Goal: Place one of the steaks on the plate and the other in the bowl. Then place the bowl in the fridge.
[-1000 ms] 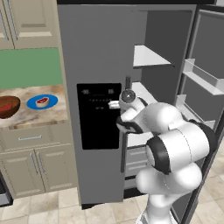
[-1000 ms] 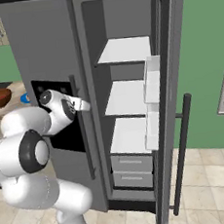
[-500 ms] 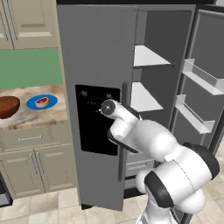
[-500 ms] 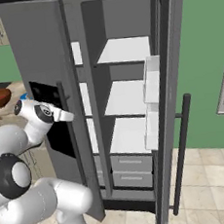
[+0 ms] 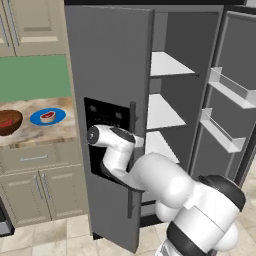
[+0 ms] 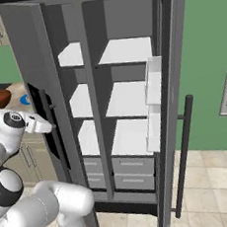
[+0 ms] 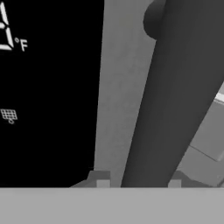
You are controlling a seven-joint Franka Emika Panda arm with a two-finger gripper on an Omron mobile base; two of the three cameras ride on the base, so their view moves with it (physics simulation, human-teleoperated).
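Now fridge handle (image 7: 175, 100) between pincer (image 7: 138, 183) fingertips.

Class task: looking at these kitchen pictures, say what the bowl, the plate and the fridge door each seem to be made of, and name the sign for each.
Bowl: probably wood, dark brown and matte. Plate: likely glazed ceramic or plastic, an even bright blue. Fridge door: seemingly brushed metal, flat grey, with a glossy black dispenser panel.

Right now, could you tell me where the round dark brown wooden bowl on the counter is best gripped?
Take the round dark brown wooden bowl by its rim, straight down from above, one finger inside the wall, one outside. It stands upright and looks too wide to span, and the flat red steak lies low inside, probably leaving the rim free.
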